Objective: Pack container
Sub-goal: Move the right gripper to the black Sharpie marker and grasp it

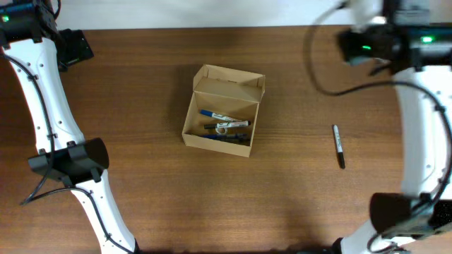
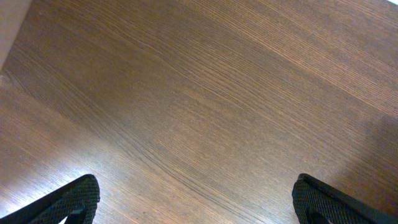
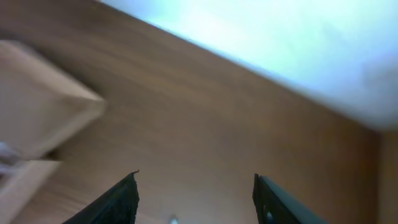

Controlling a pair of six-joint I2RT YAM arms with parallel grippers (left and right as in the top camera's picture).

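The container, a tan cardboard box with its flap lid open at the far side, sits mid-table and holds several pens and markers. A blurred part of the box shows in the right wrist view. A black marker lies on the table to the right of the box. My left gripper is open and empty over bare wood, at the table's far left. My right gripper is open and empty, at the far right, apart from the marker.
The brown wooden table runs to a pale far edge. The white arm links stand at the left side and the right side.
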